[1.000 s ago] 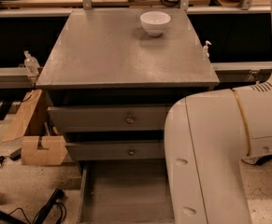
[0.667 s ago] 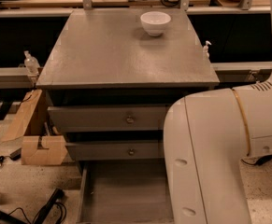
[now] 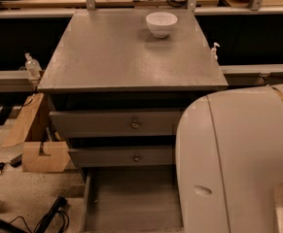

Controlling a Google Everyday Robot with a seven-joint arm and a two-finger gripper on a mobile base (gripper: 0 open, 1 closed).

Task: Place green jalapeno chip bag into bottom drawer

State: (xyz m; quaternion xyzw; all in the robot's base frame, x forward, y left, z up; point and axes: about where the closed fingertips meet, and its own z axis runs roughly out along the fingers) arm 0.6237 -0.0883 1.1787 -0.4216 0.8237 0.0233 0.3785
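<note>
Nearest the camera, the robot's bulky white arm fills the lower right. It blocks the right side of the bottom drawer and the right ends of the two drawer fronts above it. The end effector is out of sight, somewhere past that arm, so I cannot tell whether it is spread or pressed together. The green jalapeno chip bag cannot be seen either. The bottom drawer stands pulled out, and the part of its grey floor that shows is bare. Above it are the lower knob and the upper knob. On the floor to the left lie a cardboard box and black cables. Farther back, the grey tabletop carries a white bowl near its far edge. A small bottle stands off the cabinet's left side. Compared with a second ago, the arm has shifted; the drawer and bowl sit as they did.
</note>
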